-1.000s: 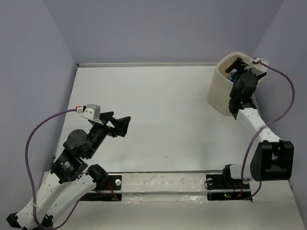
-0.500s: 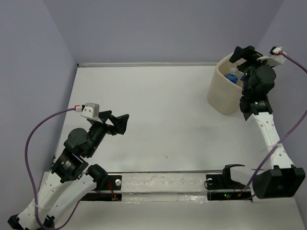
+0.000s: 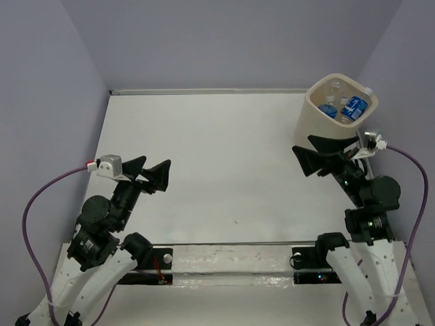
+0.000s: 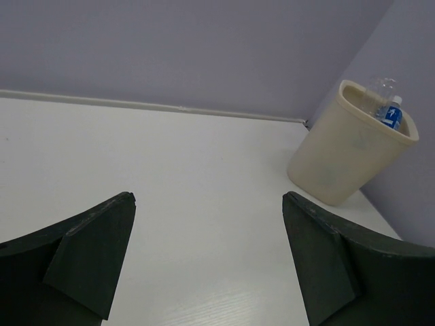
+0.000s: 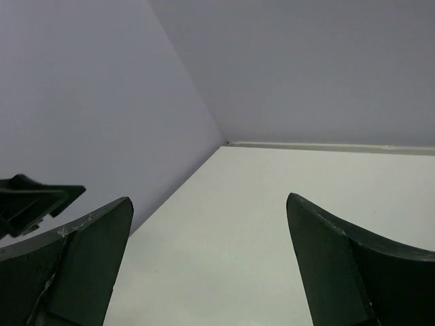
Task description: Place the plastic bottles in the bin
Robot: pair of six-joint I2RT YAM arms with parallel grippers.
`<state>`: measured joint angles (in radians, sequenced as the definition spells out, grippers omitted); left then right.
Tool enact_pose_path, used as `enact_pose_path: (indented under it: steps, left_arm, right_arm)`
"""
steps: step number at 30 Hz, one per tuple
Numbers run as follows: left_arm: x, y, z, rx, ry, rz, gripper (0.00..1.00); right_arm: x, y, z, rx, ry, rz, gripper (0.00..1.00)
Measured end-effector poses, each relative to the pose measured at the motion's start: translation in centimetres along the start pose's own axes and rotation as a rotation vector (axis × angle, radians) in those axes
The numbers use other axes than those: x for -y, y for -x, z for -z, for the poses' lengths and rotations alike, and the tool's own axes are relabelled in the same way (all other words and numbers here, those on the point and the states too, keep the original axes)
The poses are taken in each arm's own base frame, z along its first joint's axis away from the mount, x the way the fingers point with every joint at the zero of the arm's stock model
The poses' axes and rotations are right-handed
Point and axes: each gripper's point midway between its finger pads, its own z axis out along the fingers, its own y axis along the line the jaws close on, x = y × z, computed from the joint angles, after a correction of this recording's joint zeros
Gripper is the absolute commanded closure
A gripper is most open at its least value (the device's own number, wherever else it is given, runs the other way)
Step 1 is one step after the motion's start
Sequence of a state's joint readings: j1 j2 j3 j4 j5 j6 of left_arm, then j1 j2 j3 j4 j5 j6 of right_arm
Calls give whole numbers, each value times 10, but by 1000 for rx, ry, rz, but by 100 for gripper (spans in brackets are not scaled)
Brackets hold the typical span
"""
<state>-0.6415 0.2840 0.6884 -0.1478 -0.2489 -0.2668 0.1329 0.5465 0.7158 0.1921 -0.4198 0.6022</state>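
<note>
Plastic bottles (image 3: 353, 106), clear with blue label bands and white caps, are seen lying inside the bin (image 3: 314, 129), which stands at the far right corner of the tabletop (image 3: 224, 149). The bin is made of smooth cream plastic, with a rounded-square rim and sides that taper downward. The tabletop is matte white, and it is enclosed by plain lilac walls (image 3: 231, 41).

The left tool (image 3: 156, 161) is held above the near left part of the tabletop with its dark, wedge-shaped fingers spread wide and nothing between them. The right tool (image 3: 301, 143) is held just in front of the bin, likewise spread wide and holding nothing.

The bin's interior and the heap of bottles are shown from above. In the left wrist view the left tool (image 4: 207, 197) frames the bin (image 4: 340, 159) from the side, and a clear bottle with a blue label (image 4: 389, 112) is seen rising above its rim. In the right wrist view the right tool (image 5: 209, 198) is pointed toward the far left corner, where white tabletop and walls are met.
</note>
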Motion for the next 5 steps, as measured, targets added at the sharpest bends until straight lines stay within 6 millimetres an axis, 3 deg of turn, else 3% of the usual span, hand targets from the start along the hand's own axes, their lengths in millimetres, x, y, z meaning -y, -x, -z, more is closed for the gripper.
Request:
enact_pose_path:
  steps: [5]
  left_arm:
    - [-6, 4, 1, 38, 17, 2, 1]
  right_arm:
    - [-39, 7, 48, 66, 96, 71, 0]
